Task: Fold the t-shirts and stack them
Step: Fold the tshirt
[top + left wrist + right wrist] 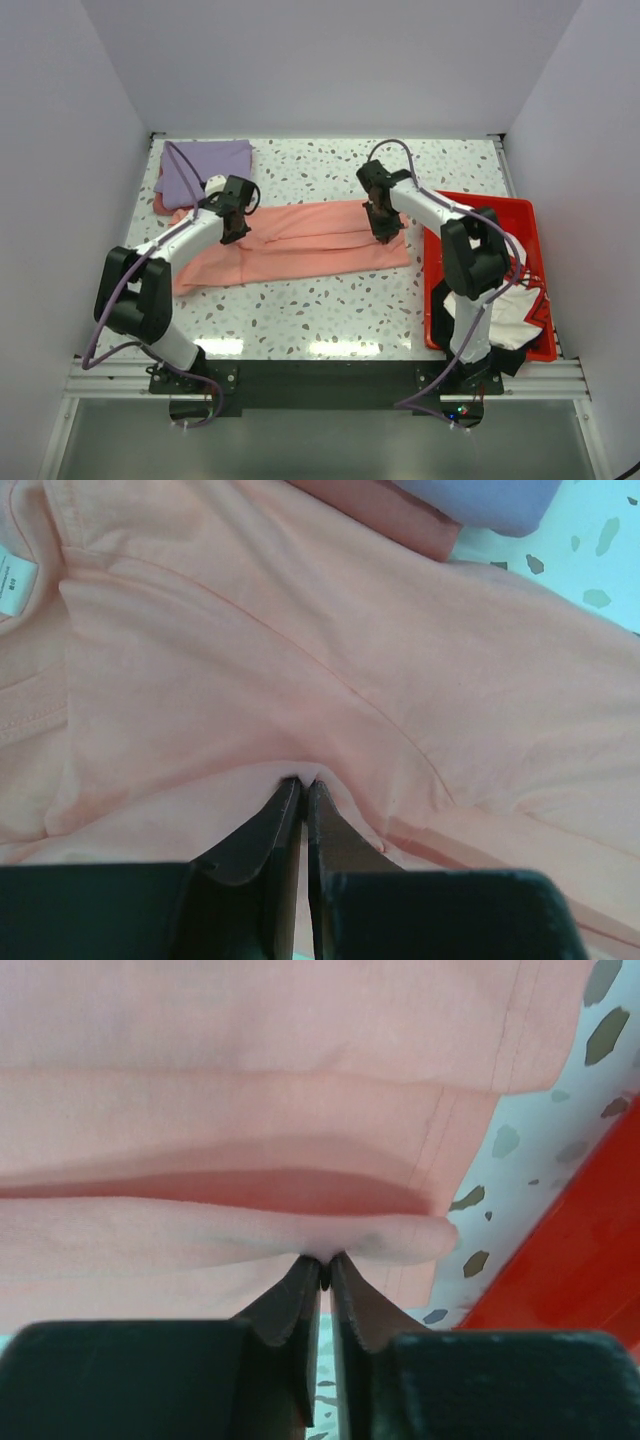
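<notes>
Top external: salmon-pink t-shirt [300, 245] stretched as a long band across the middle of the table [330, 310], partly doubled over lengthwise. Soft, light, limp cotton; likely to sag and crease between holds, so best taken at both ends of the fold. Pinched near its left end by left gripper [303, 780] and near its right end by right gripper [325, 1260], each clamped narrow on a small tuck of cloth. Lavender t-shirt [205, 162] folded at far left; red tray [532, 212] at right

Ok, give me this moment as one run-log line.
stage: folding salmon-pink t-shirt | left gripper: shut on it | right gripper: shut on it | lavender t-shirt: back left | red tray: right
</notes>
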{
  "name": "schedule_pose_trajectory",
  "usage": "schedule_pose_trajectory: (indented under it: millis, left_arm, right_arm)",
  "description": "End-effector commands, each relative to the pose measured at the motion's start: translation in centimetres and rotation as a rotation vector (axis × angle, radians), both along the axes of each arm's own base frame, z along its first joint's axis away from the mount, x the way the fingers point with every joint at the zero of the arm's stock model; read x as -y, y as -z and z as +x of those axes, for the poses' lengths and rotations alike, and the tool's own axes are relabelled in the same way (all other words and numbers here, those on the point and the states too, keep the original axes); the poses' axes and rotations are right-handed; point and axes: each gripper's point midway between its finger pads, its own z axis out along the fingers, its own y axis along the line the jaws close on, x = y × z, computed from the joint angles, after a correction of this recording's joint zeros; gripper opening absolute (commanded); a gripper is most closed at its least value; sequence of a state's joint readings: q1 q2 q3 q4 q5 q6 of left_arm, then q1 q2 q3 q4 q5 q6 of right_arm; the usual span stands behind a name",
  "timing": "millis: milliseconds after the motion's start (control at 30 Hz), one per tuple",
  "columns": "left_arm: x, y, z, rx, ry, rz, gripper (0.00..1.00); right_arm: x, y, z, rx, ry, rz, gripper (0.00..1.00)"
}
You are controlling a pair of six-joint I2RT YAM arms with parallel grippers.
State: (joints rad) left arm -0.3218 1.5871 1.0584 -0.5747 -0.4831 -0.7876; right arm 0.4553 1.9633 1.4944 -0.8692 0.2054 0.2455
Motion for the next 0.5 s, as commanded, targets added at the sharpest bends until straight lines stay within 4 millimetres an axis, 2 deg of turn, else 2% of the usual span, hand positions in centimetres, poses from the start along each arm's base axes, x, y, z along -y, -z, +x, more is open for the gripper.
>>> schedule_pose_trajectory:
  millis: [0,33,67,100,133,167,200,233,300,333,367,400,433,467]
  left_arm:
    - [-0.3,-1.6,2.9,0.094,-0.010,-0.003,0.12]
    - [-0.7,-1.5,3.2,0.100,-0.020,0.000,0.21]
    - [-0.8,-1.2,3.6,0.096,-0.020,0.001,0.26]
    - [-0.9,-1.6,4.3,0.110,-0.026,-0.006,0.27]
    - [-1.3,-1.7,4.7,0.116,-0.041,-0.005,0.37]
    - [-1.5,-1.8,5.1,0.120,-0.048,0.003,0.45]
    - [-1.5,-2.6,5.7,0.136,-0.047,-0.005,0.54]
    - [-1.7,-3.0,5.9,0.139,-0.048,-0.009,0.75]
    - [-1.7,-4.4,6.0,0.158,-0.046,-0.017,0.95]
    - [-1.6,-4.9,5.9,0.171,-0.041,-0.027,1.00]
    - [-1.5,-6.1,5.7,0.201,-0.036,-0.039,1.00]
    - [-1.3,-5.9,5.2,0.202,-0.026,-0.057,1.00]
    - [-1.2,-6.1,4.8,0.211,-0.022,-0.072,1.00]
    - [-1.0,-7.1,4.3,0.238,-0.014,-0.095,1.00]
  right_arm:
    - [1.2,-0.5,2.7,0.036,0.020,-0.051,0.17]
    - [1.4,-0.3,3.4,0.047,0.016,-0.064,0.20]
    - [1.8,-0.5,3.9,0.050,0.021,-0.080,0.34]
    - [2.0,-0.8,5.4,0.077,0.029,-0.101,0.38]
    - [2.9,-1.2,6.6,0.104,0.039,-0.127,0.39]
    - [3.8,-1.7,7.4,0.127,0.059,-0.164,0.47]
    - [4.1,-3.4,9.1,0.176,0.080,-0.172,0.51]
    - [4.6,-3.9,9.2,0.171,0.079,-0.199,0.52]
    - [4.5,-5.6,9.7,0.206,0.075,-0.192,0.60]
    - [4.2,-7.3,9.7,0.247,0.066,-0.158,0.65]
    - [3.9,-7.8,9.5,0.262,0.060,-0.128,0.83]
    - [3.6,-6.9,8.6,0.238,0.046,-0.097,0.99]
    - [3.0,-8.5,8.5,0.287,0.046,-0.051,0.99]
    - [2.8,-8.5,8.0,0.282,0.041,-0.026,0.99]
